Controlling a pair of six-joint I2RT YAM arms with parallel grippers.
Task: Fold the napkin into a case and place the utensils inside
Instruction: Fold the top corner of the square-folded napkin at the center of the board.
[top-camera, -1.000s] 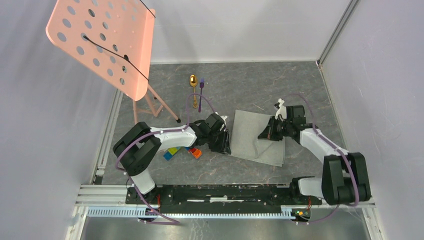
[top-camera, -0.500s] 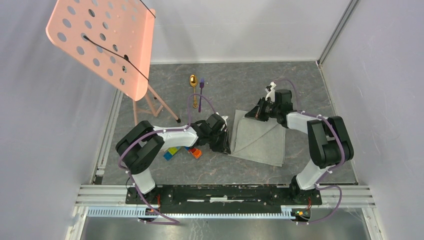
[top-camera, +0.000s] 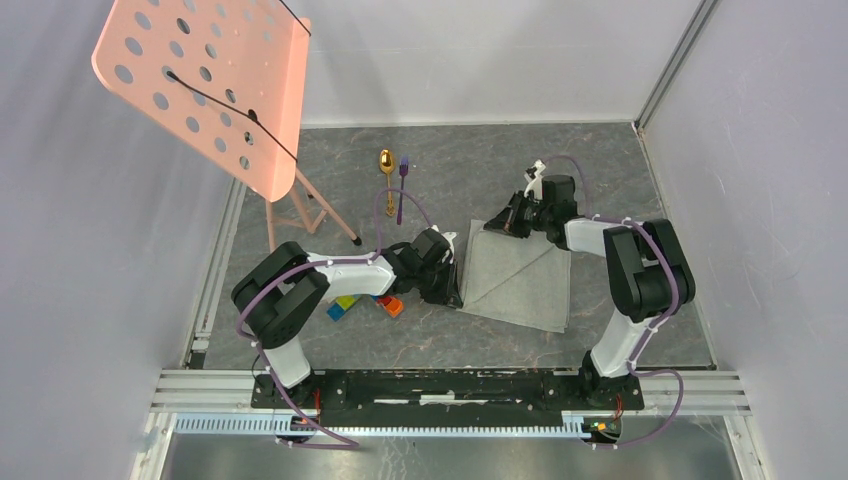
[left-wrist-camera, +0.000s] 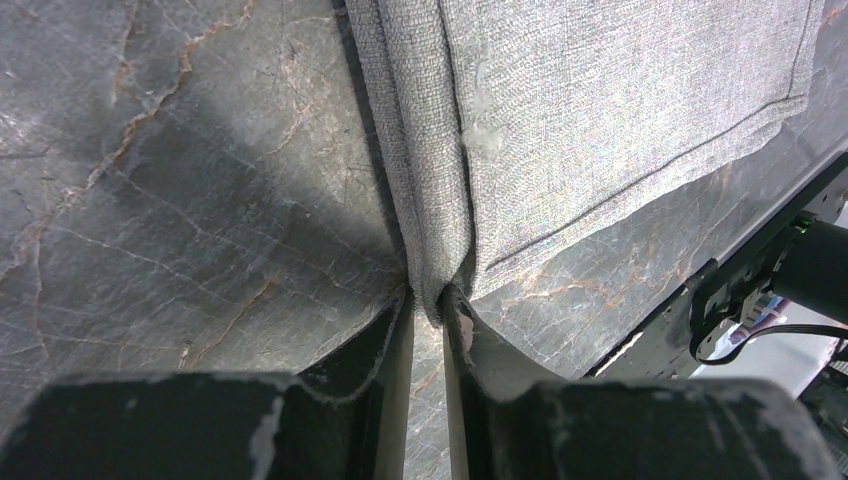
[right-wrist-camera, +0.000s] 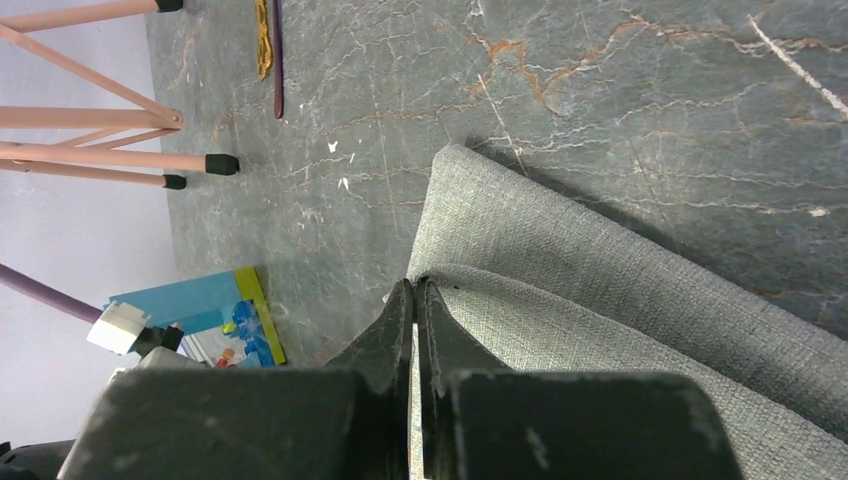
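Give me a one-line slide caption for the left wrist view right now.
Left gripper pinches a bunched edge of the grey-green napkin lying on the marbled table.

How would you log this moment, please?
left claw: gripping napkin edge | right claw: shut on napkin corner | spoon, fork: not inside

Left arm (top-camera: 340, 268) extended low toward bench (top-camera: 460, 170) centre, left gripper (left-wrist-camera: 428, 300) pinched narrow; right arm (top-camera: 640, 262) reaching far, right gripper (right-wrist-camera: 415, 285) clamped tight.
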